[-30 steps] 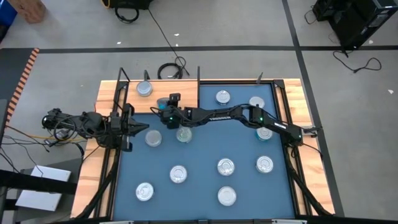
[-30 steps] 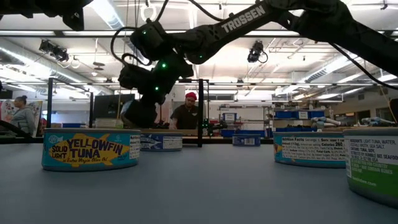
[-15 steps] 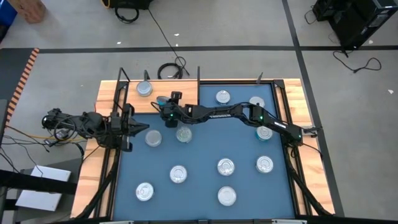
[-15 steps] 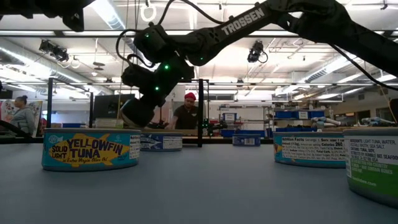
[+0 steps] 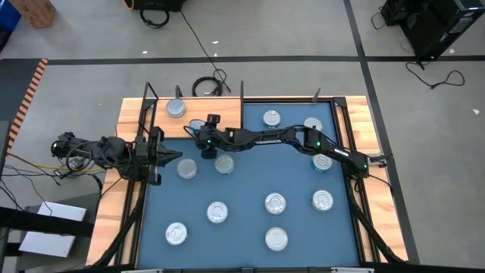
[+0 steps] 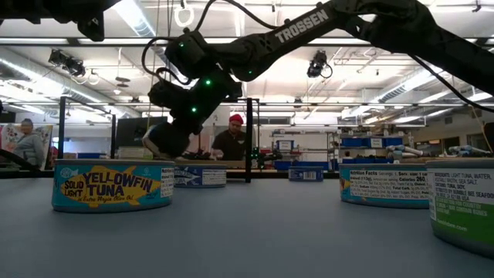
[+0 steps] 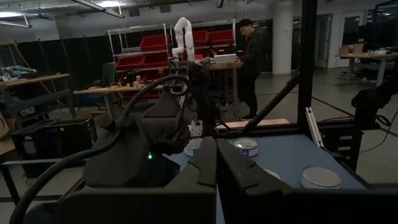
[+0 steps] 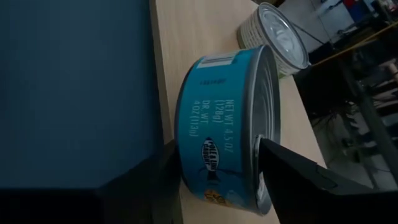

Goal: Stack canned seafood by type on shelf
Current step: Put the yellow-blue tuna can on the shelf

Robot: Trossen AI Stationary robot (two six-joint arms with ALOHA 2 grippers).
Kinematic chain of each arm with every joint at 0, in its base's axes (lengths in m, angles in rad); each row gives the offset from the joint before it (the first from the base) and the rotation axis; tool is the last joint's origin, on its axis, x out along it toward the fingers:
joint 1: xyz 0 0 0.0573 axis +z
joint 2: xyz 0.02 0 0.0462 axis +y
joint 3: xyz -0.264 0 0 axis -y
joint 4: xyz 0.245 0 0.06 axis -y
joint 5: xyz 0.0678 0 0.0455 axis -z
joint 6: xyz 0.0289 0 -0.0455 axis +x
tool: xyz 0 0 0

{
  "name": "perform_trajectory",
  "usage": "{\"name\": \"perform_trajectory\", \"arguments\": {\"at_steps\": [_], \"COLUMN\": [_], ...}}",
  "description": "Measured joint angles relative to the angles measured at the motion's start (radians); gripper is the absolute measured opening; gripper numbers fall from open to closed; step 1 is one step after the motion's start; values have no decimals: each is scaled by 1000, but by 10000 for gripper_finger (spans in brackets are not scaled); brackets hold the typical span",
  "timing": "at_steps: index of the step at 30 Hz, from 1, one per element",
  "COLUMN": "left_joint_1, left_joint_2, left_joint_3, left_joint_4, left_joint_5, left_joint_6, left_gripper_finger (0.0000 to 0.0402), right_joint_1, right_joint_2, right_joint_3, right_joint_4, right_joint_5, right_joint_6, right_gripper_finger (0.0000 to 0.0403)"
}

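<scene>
Reaching across the blue mat (image 5: 242, 220) from its right side, the right arm had its gripper (image 5: 198, 126) at the front edge of the shelf (image 5: 220, 108), the light wooden board at the table's far left corner. Its fingers (image 8: 298, 171) stood on either side of a blue-labelled tin (image 8: 227, 134) with the lid against one finger and the base beside the other; whether they pressed it or stood just clear I cannot tell. That tin sat on the wooden board just past the mat's edge. A second tin (image 5: 176, 108) stood farther back on the shelf, near its left end, between the black posts (image 5: 148, 92).

The left gripper (image 5: 168, 157) waited at the mat's left edge with its fingers together and nothing between them, pointing toward a tin (image 5: 186, 168) just beside it on the mat.

The rest of the canned seafood lay spread over the mat: one (image 5: 224, 163) near the right arm's wrist, two (image 5: 271, 117) toward the far edge, one (image 5: 323, 161) by the right edge under the arm, and five (image 5: 217, 211) across the near half. In the low view a yellowfin tuna tin (image 6: 113, 185) stood nearest on the left. A person (image 6: 231, 143) stood in the room beyond the table.
</scene>
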Motion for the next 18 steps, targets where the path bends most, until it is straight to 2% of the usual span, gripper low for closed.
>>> {"name": "perform_trajectory", "arguments": {"at_steps": [6,13,18], "left_joint_1": [0,0,0], "left_joint_2": [0,0,0], "left_joint_3": [0,0,0], "left_joint_4": [-4,-10,-10], "left_joint_5": [1,1,1], "left_joint_6": [0,-1,-1], "left_gripper_finger": [3,4,4], "right_joint_1": [0,0,-5], "right_joint_2": [0,0,0], "right_joint_3": [0,0,0], "right_joint_4": [-2,-9,-3], "right_joint_5": [-5,0,16], "right_joint_6": [20,40,125], "right_gripper_finger": [232,269,290]}}
